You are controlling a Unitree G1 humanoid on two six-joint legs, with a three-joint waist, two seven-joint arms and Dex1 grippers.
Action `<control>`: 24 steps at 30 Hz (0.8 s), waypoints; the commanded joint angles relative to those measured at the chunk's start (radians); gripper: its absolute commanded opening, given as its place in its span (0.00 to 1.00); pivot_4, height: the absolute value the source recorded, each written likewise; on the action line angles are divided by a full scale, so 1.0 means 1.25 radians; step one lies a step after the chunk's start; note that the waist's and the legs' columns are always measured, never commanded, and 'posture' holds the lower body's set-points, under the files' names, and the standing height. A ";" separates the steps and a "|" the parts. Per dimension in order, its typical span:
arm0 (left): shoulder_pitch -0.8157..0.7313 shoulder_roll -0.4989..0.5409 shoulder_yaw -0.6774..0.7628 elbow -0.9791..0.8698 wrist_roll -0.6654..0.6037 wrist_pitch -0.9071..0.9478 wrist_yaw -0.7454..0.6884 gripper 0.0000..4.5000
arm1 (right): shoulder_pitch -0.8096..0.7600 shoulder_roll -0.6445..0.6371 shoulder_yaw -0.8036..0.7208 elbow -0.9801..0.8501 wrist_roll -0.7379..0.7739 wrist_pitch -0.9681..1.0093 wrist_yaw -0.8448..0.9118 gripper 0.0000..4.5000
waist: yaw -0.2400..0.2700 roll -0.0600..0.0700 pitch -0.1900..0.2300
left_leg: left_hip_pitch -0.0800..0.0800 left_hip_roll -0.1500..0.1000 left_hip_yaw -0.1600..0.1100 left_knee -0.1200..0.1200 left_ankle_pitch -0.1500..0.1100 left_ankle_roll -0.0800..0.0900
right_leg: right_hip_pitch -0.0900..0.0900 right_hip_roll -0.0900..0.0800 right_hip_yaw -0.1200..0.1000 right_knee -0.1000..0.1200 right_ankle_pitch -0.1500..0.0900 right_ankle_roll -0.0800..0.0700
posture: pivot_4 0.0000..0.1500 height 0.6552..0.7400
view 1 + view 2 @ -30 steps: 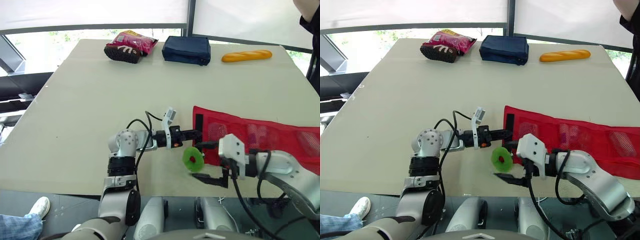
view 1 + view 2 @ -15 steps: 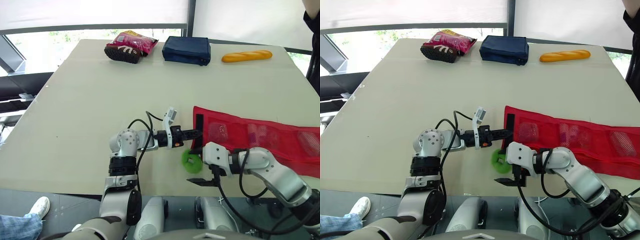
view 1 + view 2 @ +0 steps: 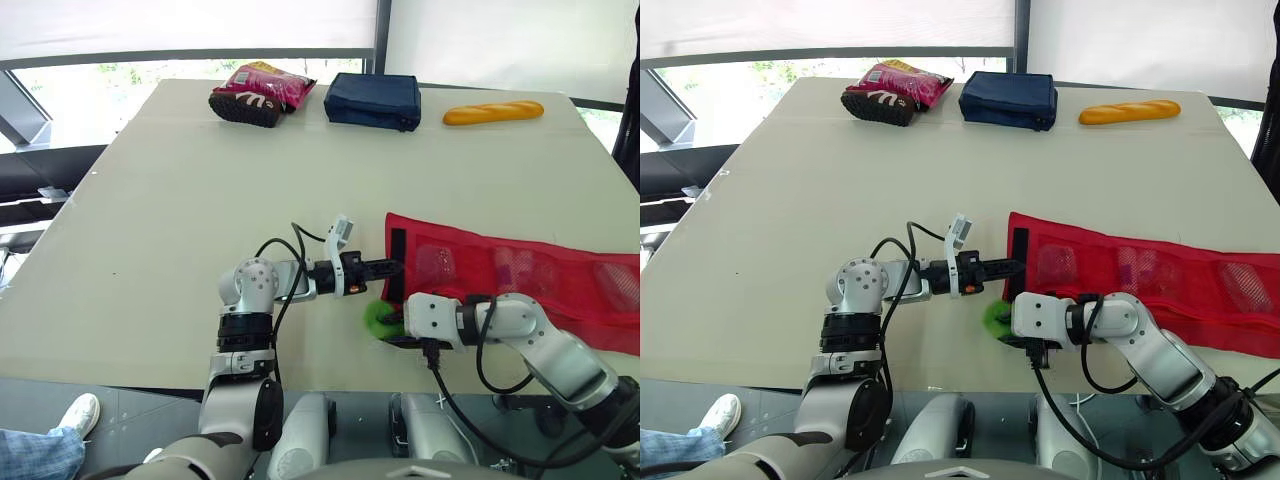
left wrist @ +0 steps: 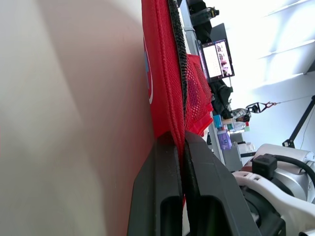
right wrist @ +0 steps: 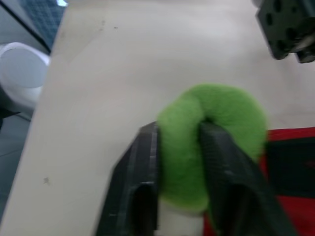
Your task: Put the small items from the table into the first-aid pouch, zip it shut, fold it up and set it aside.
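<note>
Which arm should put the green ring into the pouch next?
Right. The right gripper is shut on the green ring beside the pouch; the left gripper is shut on the pouch edge.

Red mesh pouch [image 3: 520,275] lies unfolded; fuzzy green ring [image 5: 231,113] beside its end.

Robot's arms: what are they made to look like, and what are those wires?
Both are silver-grey with rounded joints and black bands. The left arm has looping black cables and a white bracket at the wrist. The right arm has a white boxy wrist block trailing a black cable. Each arm ends in two flat black jaws.
</note>
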 commanded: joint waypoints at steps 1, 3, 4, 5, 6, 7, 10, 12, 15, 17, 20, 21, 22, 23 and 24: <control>-0.005 0.003 0.005 0.000 -0.015 -0.020 -0.012 0.00 | 0.004 -0.009 -0.027 0.022 -0.008 0.004 0.008 0.01 | 0.000 0.000 0.000 | 0.000 0.000 0.000 0.000 0.000 0.000 | 0.000 0.000 0.000 0.000 0.000 0.000 | 1.00 0.69; -0.005 0.007 0.004 0.001 -0.014 -0.022 -0.014 0.00 | 0.002 -0.005 -0.040 0.024 -0.003 0.005 0.004 0.01 | 0.000 0.000 0.000 | 0.000 0.000 0.000 0.000 0.000 0.000 | 0.000 0.000 0.000 0.000 0.000 0.000 | 1.00 0.69; -0.005 0.009 0.004 0.002 -0.014 -0.023 -0.015 0.00 | 0.000 -0.002 -0.050 0.021 0.004 0.010 0.002 0.01 | 0.000 0.000 0.000 | 0.000 0.000 0.000 0.000 0.000 0.000 | 0.000 0.000 0.000 0.000 0.000 0.000 | 1.00 0.69; -0.005 0.012 0.003 0.003 -0.014 -0.024 -0.016 0.00 | -0.001 0.001 -0.062 0.016 0.014 0.014 0.001 0.01 | -0.001 0.000 0.000 | 0.000 0.000 0.000 0.000 0.000 0.000 | 0.000 0.000 0.000 0.000 0.000 0.000 | 1.00 0.69; -0.004 0.013 0.003 0.002 -0.014 -0.024 -0.017 0.00 | 0.000 0.004 -0.073 0.010 0.026 0.019 -0.001 0.01 | -0.001 0.000 0.000 | 0.000 0.000 0.000 0.000 0.000 0.000 | 0.000 0.000 0.000 0.000 0.000 0.000 | 1.00 0.69; -0.002 0.017 0.001 0.000 -0.013 -0.025 -0.019 0.00 | 0.005 0.012 -0.095 -0.005 0.053 0.036 -0.005 0.01 | -0.001 0.000 0.000 | 0.000 0.000 0.000 0.000 0.000 0.000 | 0.000 0.000 0.000 0.000 0.000 0.000 | 1.00 0.69; 0.002 0.028 -0.002 -0.004 -0.012 -0.029 -0.023 0.00 | 0.028 0.039 -0.175 -0.067 0.157 0.106 -0.021 0.01 | -0.001 0.000 0.000 | 0.000 0.000 0.000 0.000 0.000 0.000 | 0.000 0.000 0.000 0.000 0.000 0.000 | 1.00 0.69; 0.005 0.041 -0.006 -0.004 -0.009 -0.036 -0.030 0.00 | 0.050 0.080 -0.253 -0.113 0.259 0.165 -0.057 0.01 | -0.004 0.000 0.000 | 0.000 0.000 -0.001 0.000 0.000 0.000 | 0.000 0.000 0.000 0.000 0.001 -0.001 | 1.00 0.69; 0.009 0.067 -0.017 -0.004 -0.005 -0.047 -0.046 0.00 | 0.112 0.107 -0.387 -0.164 0.397 0.241 -0.102 0.01 | -0.007 0.000 0.000 | 0.000 0.000 -0.001 0.000 0.000 0.000 | 0.000 0.000 -0.001 0.000 0.001 -0.001 | 1.00 0.69; 0.012 0.090 -0.027 -0.003 0.000 -0.055 -0.062 0.00 | 0.175 0.105 -0.468 -0.183 0.455 0.265 -0.121 0.01 | -0.002 0.000 0.000 | -0.001 0.000 -0.002 0.000 0.000 0.000 | 0.000 0.000 -0.001 0.000 0.001 -0.001 | 1.00 0.69; 0.017 0.125 -0.049 -0.004 0.004 -0.064 -0.092 0.00 | 0.243 0.121 -0.557 -0.199 0.532 0.288 -0.170 0.01 | -0.004 0.000 0.000 | -0.002 0.000 -0.002 -0.001 0.000 0.000 | 0.000 0.000 -0.001 0.000 0.000 -0.001 | 1.00 0.69; 0.018 0.136 -0.056 -0.005 0.005 -0.067 -0.101 0.00 | 0.258 0.127 -0.577 -0.202 0.553 0.292 -0.186 0.01 | -0.008 0.001 0.000 | -0.001 0.000 -0.002 -0.001 0.000 0.000 | 0.000 0.000 -0.001 0.000 0.000 -0.002 | 1.00 0.69; 0.020 0.150 -0.066 -0.006 0.009 -0.072 -0.113 0.00 | 0.283 0.139 -0.605 -0.204 0.576 0.292 -0.203 0.01 | -0.010 0.001 0.000 | -0.001 0.000 -0.001 -0.001 0.000 0.000 | 0.000 0.000 -0.001 0.000 -0.001 -0.002 | 1.00 0.69; 0.022 0.166 -0.077 -0.005 0.015 -0.080 -0.125 0.00 | 0.307 0.155 -0.634 -0.202 0.602 0.291 -0.226 0.01 | -0.010 0.001 0.000 | -0.001 0.000 -0.001 -0.001 0.000 0.000 | 0.000 0.000 0.000 0.000 -0.002 -0.003 | 1.00 0.69; 0.024 0.181 -0.087 -0.003 0.021 -0.089 -0.138 0.00 | 0.327 0.172 -0.661 -0.199 0.626 0.288 -0.248 0.01 | -0.010 0.001 0.000 | 0.000 0.000 -0.001 -0.001 0.000 0.000 | 0.000 0.000 0.000 0.000 -0.002 -0.003 | 1.00 0.69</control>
